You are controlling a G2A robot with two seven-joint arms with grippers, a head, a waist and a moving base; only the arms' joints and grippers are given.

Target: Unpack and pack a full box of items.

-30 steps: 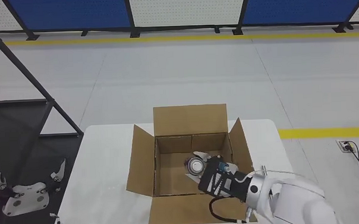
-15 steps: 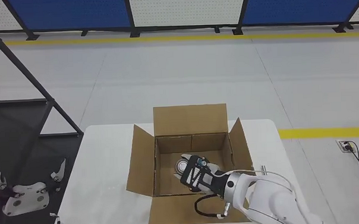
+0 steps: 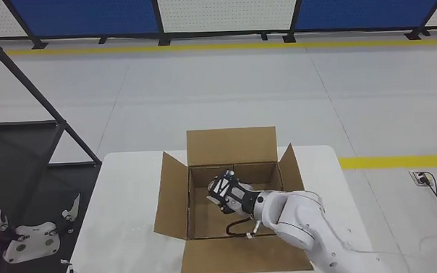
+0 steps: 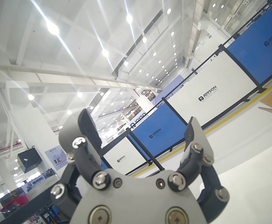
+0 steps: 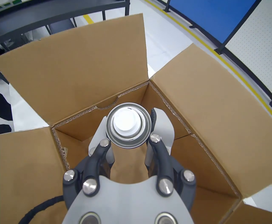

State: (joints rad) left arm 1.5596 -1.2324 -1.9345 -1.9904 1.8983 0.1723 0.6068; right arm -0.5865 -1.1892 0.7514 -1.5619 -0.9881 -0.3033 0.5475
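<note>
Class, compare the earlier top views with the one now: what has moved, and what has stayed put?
The right claw, still shut on the can, carried it across the cardboard box toward its far wall. The box, flaps open, and the open left claw stayed put.

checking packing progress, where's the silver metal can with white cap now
The silver can sits in the right gripper inside the open brown cardboard box, left of centre toward its far wall in the top view.

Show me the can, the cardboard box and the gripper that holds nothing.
can [image 5: 127, 124], right wrist view, its white cap.
cardboard box [image 3: 232, 145], top view, its far flap.
left gripper [image 4: 138, 117], left wrist view, midway between its open fingertips.
</note>
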